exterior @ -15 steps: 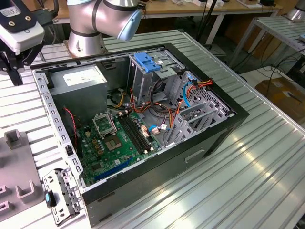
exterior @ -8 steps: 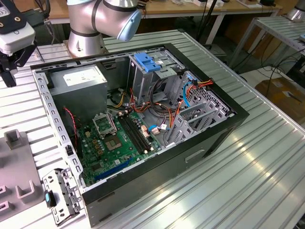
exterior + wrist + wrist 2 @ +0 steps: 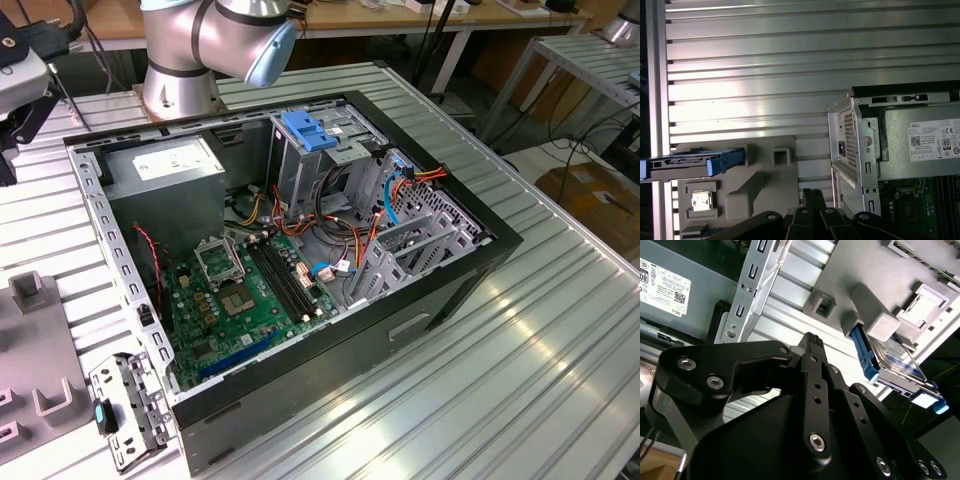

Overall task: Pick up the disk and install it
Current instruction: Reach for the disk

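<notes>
The disk (image 3: 896,363) stands on edge in a slot of a grey plastic fixture (image 3: 875,315), its printed label and blue side rails showing. In the first wrist view the disk (image 3: 690,163) appears edge-on with a blue rail, at one end of the same fixture (image 3: 757,182). My gripper (image 3: 813,341) hangs above the ribbed metal table between the fixture and the computer case, a good distance from the disk. Its black fingertips (image 3: 810,195) meet with nothing between them.
An open computer case (image 3: 440,290) lies on the aluminium table (image 3: 560,340), with a green motherboard (image 3: 240,295), a grey box with a white sticker (image 3: 165,170) and a grey cage with a blue cap (image 3: 310,130). The arm's base (image 3: 180,70) stands behind it.
</notes>
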{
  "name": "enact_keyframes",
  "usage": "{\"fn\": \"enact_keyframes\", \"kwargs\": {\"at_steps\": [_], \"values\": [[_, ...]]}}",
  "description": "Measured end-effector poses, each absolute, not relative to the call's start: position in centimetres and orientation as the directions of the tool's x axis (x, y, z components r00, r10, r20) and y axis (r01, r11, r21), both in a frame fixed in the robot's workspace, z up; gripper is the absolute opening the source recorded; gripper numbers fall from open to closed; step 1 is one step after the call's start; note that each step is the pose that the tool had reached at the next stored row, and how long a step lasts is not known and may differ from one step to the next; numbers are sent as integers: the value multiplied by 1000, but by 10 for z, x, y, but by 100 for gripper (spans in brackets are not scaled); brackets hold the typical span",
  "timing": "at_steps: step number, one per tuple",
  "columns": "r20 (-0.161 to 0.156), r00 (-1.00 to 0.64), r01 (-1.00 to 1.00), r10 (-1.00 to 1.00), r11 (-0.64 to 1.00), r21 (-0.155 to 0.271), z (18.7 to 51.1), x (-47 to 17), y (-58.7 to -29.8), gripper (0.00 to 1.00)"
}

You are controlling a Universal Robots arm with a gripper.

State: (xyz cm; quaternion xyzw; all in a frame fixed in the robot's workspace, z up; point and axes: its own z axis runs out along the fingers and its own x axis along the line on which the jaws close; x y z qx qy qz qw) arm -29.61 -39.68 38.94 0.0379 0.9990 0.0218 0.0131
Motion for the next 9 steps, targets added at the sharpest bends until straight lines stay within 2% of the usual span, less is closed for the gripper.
{"fn": "enact_keyframes", "kwargs": {"at_steps": [9], "values": [[-24,-997,75,76,996,45,389,-309,-397,11]]}}
